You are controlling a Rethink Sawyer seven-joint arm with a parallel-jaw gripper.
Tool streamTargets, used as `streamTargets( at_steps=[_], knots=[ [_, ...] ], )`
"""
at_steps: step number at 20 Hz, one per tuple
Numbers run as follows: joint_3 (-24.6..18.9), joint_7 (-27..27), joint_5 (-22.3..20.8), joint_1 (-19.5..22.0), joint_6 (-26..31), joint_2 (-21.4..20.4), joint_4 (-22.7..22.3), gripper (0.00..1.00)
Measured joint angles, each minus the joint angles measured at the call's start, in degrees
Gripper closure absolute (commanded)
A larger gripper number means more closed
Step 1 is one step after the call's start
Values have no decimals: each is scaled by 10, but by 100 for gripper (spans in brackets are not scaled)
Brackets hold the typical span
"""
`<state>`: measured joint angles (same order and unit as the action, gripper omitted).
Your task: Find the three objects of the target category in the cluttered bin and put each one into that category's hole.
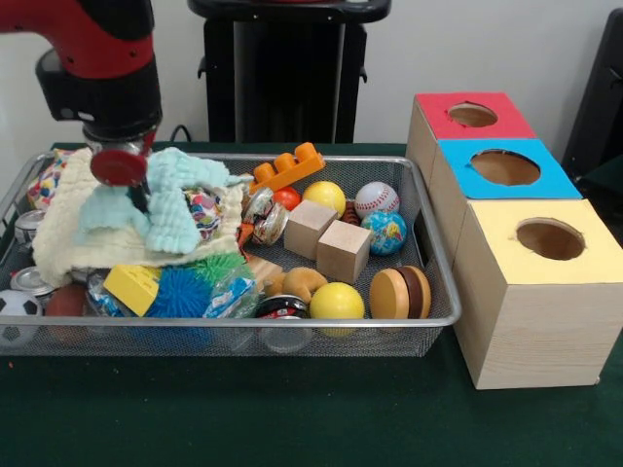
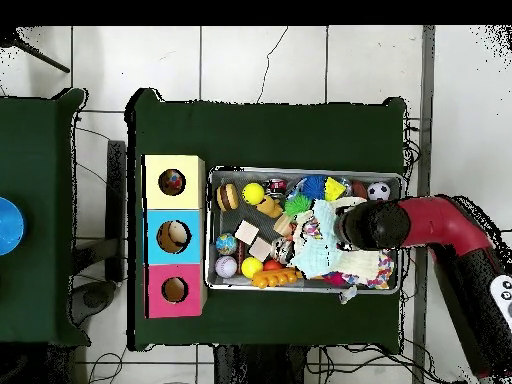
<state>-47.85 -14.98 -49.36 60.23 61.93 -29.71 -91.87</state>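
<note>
1. The gripper (image 1: pixel 122 167) sits low over the left part of the bin (image 1: pixel 440 282), among the cloths; whether it is apart or together cannot be told.
2. A mint-green cloth (image 1: pixel 180 199) lies at it on a cream cloth (image 1: pixel 73 233).
3. A spotted cloth (image 1: pixel 206 209) peeks out between them.
4. The yellow-topped box's hole (image 1: pixel 550 238) stands right of the bin.

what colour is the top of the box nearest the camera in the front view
Yellow. The box top with its round hole shows best in the front view.
</note>
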Motion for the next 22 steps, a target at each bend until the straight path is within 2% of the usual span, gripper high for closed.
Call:
streamTargets(
  at_steps=[4,11,15,18,19,22],
  knots=[
    [-2,20,13,1,47,-32,17,100],
    [-3,22,14,4,51,-54,37,100],
    [-3,22,10,8,30,-47,43,100],
    [-2,22,4,9,-25,-24,43,100],
    [-1,22,4,8,-60,-7,43,0],
    [2,22,7,7,-83,4,42,0]
  ],
)
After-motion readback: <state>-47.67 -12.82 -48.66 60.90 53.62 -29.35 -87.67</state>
